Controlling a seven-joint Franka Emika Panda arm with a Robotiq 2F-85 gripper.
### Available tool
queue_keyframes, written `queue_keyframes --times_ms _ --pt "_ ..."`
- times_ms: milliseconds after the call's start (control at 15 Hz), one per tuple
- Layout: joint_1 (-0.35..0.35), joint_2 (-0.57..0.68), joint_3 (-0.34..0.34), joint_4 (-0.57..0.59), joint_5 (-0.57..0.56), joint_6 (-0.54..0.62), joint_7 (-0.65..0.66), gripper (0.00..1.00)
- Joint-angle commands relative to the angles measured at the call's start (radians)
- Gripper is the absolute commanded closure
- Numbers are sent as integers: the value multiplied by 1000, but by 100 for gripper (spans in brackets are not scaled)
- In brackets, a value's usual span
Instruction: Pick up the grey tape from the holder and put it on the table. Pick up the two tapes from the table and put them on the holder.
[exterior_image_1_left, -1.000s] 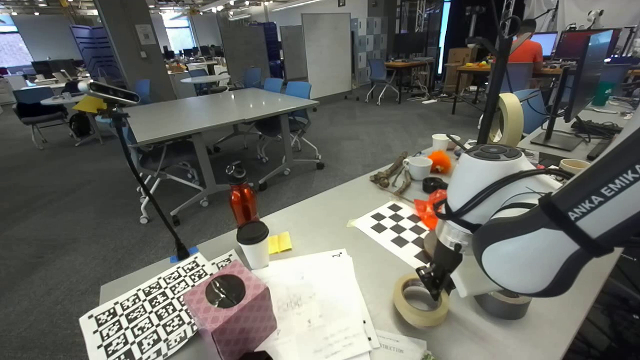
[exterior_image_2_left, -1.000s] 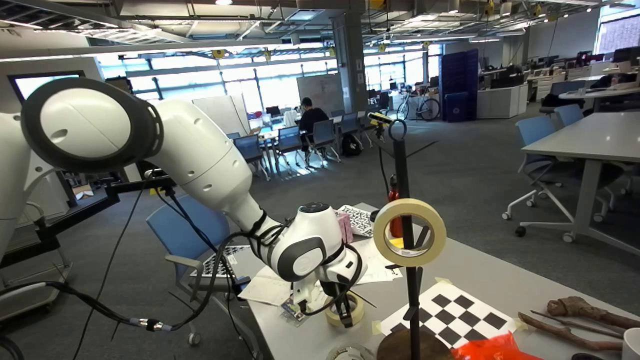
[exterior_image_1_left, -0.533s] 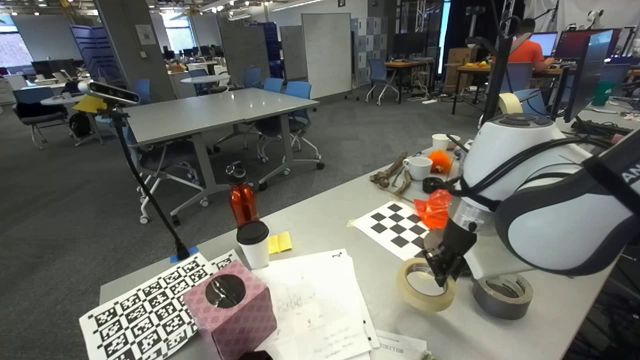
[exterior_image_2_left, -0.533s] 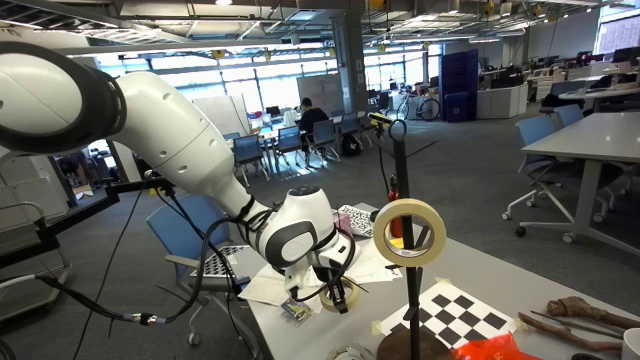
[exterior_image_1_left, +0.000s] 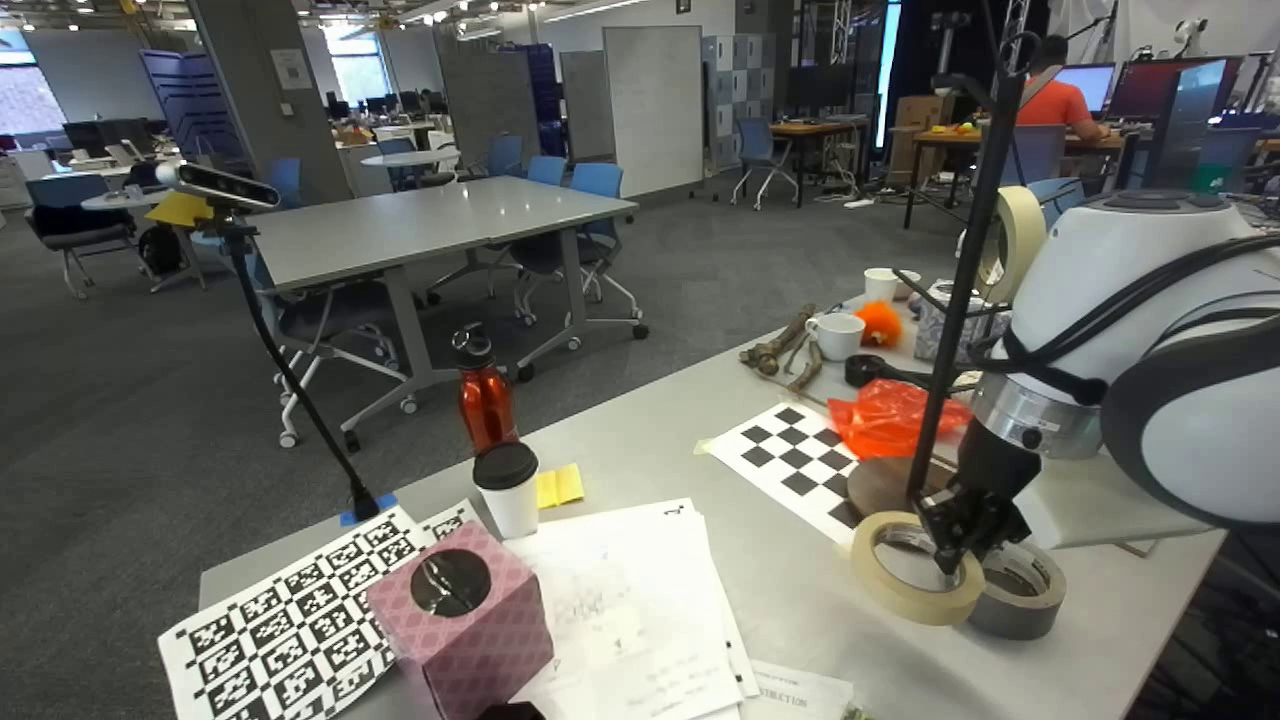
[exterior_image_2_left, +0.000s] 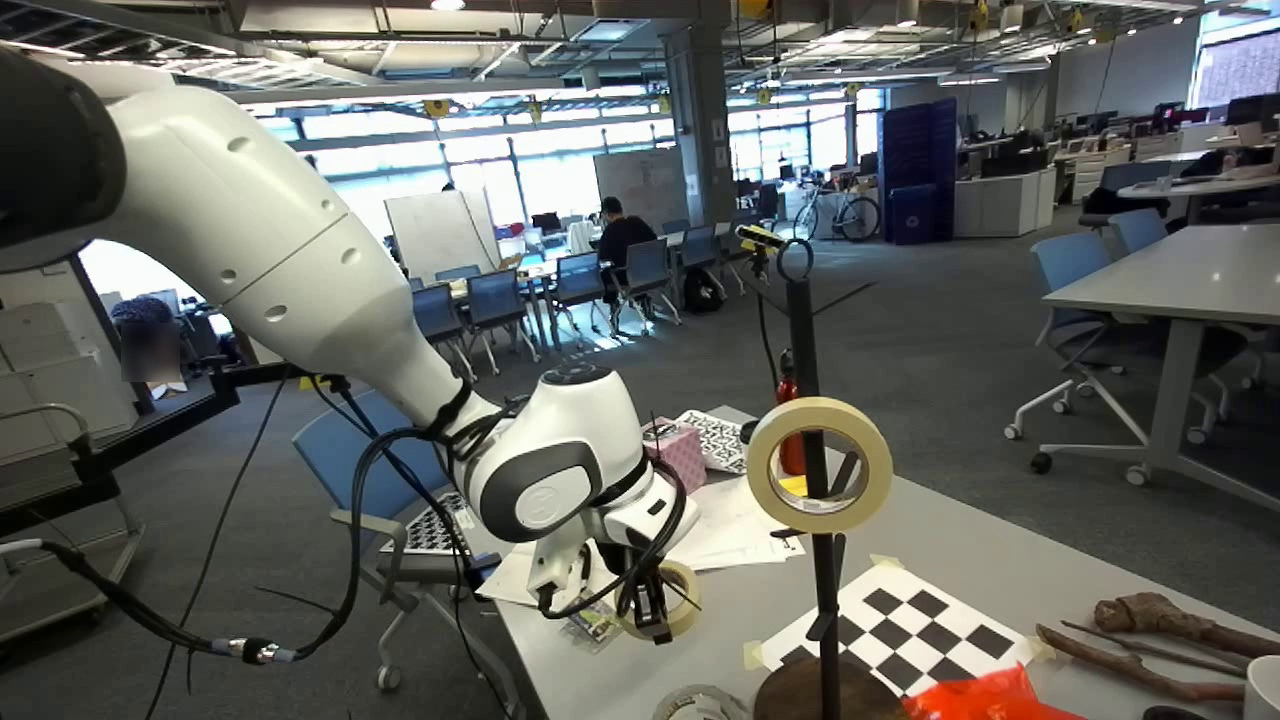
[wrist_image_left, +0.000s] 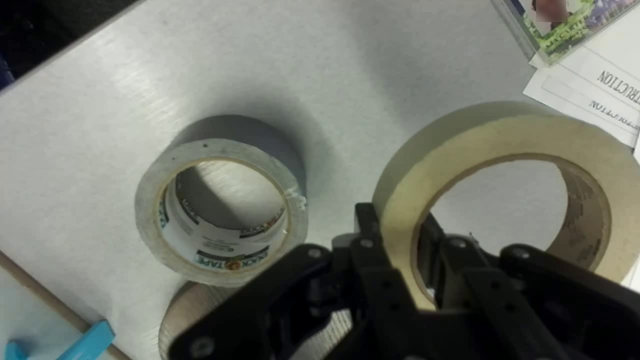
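My gripper (wrist_image_left: 397, 225) is shut on the rim of a cream tape (wrist_image_left: 500, 132), one finger inside the hole and one outside. In both exterior views I hold this tape (exterior_image_1_left: 880, 585) (exterior_image_2_left: 688, 612) above the table (exterior_image_1_left: 650, 440). The grey tape (wrist_image_left: 147, 215) lies on the table; it also shows in an exterior view (exterior_image_1_left: 1025, 615), partly behind the held roll. The holder (exterior_image_1_left: 950, 370) stands upright on its brown disc base (exterior_image_1_left: 885, 485). The other cream tape (exterior_image_2_left: 870, 450) hangs high on a peg of the holder's pole (exterior_image_2_left: 828, 610); it also shows in an exterior view (exterior_image_1_left: 1020, 245).
A red plastic bag (exterior_image_1_left: 895, 415) and a checkerboard sheet (exterior_image_1_left: 790, 455) lie by the holder's base. Mugs (exterior_image_1_left: 838, 335) and sticks (exterior_image_1_left: 775, 350) are farther off. A pink tissue box (exterior_image_1_left: 465, 620), papers (exterior_image_1_left: 630, 610) and a paper cup (exterior_image_1_left: 508, 490) stand at the other end.
My gripper has carried the cream tape up and rightward in one exterior view, leftward in the other, closer to the grey tape. The arm has drawn back; the hanging tape stays put.
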Motion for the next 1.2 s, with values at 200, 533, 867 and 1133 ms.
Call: queue_keyframes --times_ms 200,533,867,1133 --pt "-53 -145 -42 -145 -52 22 66 95" --pt "-114 -132 -48 -135 -89 6 65 79" --pt "-138 -154 -59 -152 -108 7 72 79" --pt "-139 -153 -58 -152 -109 5 77 95"
